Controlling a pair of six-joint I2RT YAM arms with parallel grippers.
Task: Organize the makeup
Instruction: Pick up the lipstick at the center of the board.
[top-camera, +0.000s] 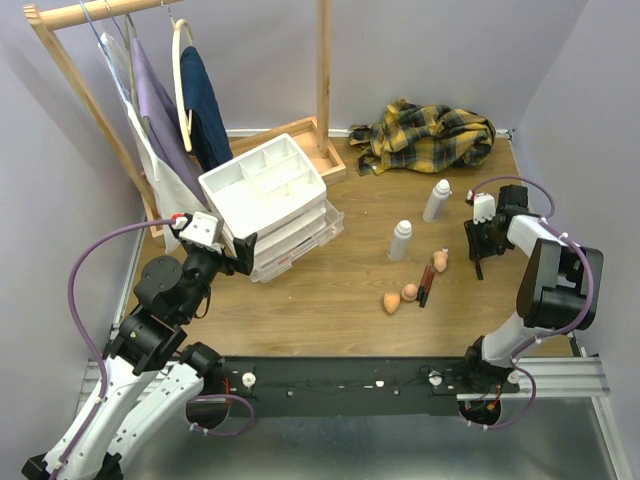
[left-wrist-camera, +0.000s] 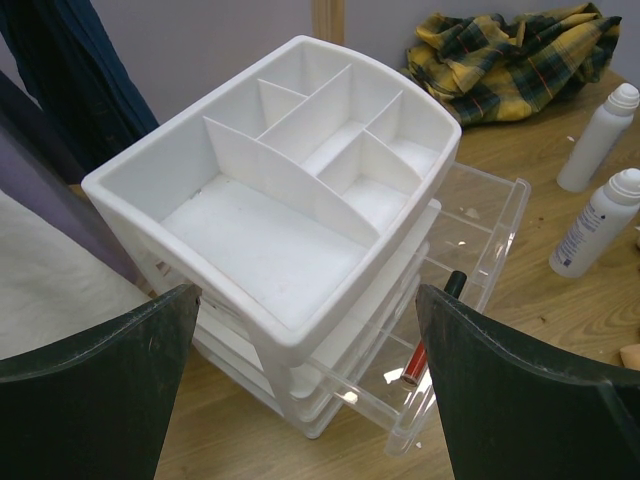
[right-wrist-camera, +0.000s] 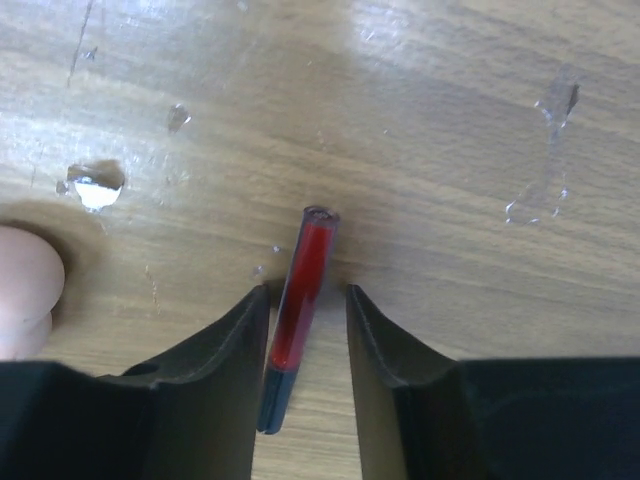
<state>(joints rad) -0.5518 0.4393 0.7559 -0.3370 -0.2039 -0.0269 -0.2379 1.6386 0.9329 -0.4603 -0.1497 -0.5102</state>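
One red stick (right-wrist-camera: 305, 250) lies flat on the table (right-wrist-camera: 450, 120) between the fingers of the right gripper (right-wrist-camera: 307, 295). The jaws stand narrow on either side of the stick, with a gap showing on one side, so it is not clamped. A sponge (right-wrist-camera: 25, 290) sits nearby at the left edge of that wrist view. From above, two more sponges (top-camera: 409, 292) lie side by side near other sticks (top-camera: 427, 283). Two bottles (top-camera: 401, 240) stand upright, apart from each other, farther back. Another stick (left-wrist-camera: 418, 360) lies in the pulled-out clear drawer of the drawer unit (left-wrist-camera: 300, 150). The left gripper (left-wrist-camera: 305, 300) hangs spread wide just before that unit, holding nothing. A plaid cloth (top-camera: 425, 135) lies crumpled at the back.
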